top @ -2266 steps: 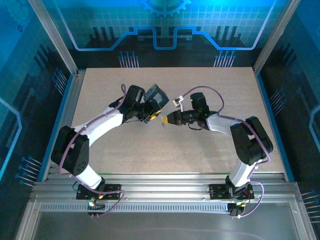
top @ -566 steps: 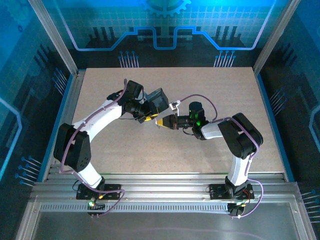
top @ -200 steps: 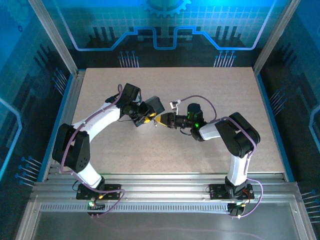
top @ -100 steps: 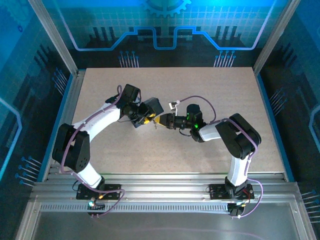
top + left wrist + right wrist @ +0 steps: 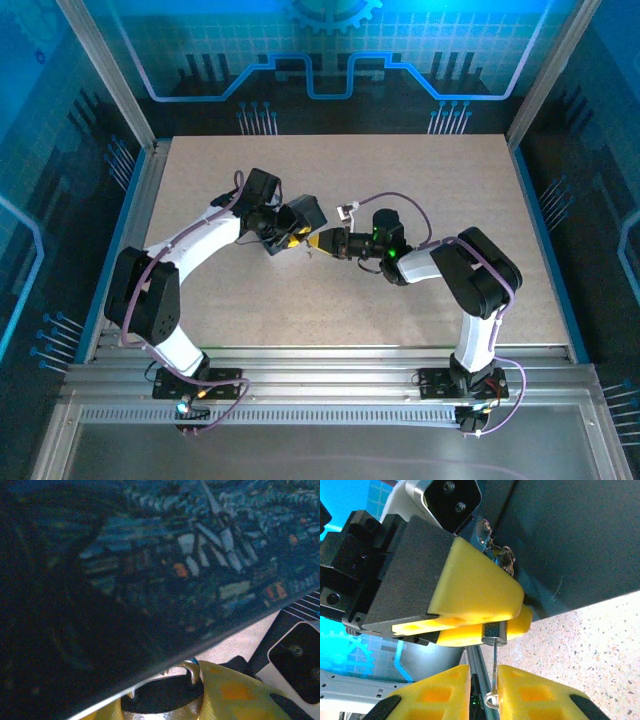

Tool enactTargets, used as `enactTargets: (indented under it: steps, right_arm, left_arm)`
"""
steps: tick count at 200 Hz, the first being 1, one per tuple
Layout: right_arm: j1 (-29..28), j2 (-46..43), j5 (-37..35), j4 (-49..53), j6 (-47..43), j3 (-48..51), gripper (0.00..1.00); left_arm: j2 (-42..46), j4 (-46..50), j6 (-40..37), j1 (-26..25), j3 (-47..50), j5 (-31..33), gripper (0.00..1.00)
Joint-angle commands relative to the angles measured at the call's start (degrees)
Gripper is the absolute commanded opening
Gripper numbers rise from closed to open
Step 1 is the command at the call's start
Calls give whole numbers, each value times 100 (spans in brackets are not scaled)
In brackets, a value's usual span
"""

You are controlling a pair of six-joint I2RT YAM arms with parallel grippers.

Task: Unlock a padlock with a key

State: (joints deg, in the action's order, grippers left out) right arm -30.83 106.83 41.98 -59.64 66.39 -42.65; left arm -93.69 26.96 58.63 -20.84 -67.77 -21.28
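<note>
1. The step in hand looks like seating the key in the padlock. In the right wrist view the key's thin shaft runs straight up from the right pincer at the bottom edge and meets the lock's lower face. How deep it sits I cannot tell.
2. To do this well, I would line the shaft up with the keyhole, push gently until it stops, and only then twist. A skewed push could bend so thin a key or make it slip between the pads.
3. The right pincer is part open around the key, near its head.
4. The left pincer, at mid-frame, is clamped on the padlock's silver body. The lock's loop reaches up beside the dark box at the upper right.
5. The padlock therefore sits just above the right pincer's tips, not joined to them.
</note>
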Motion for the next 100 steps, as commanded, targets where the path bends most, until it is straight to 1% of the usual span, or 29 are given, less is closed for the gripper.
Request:
enactTargets:
  steps: [1, 36, 77, 100]
  right_arm:
    - [-98, 52, -54, -154, -96, 112, 21]
    - [-108, 47, -59, -156, -100, 152, 21]
    - [-138, 57, -32, -113, -117, 101, 17]
    - [-164, 112, -25, -153, -94, 73, 14]
  left_arm:
    - [184, -169, 115, 47, 62, -8, 0]
    - [218, -190, 126, 78, 101, -4, 0]
    - [246, -209, 131, 81, 106, -17, 0]
    - [261, -216, 134, 80, 119, -26, 0]
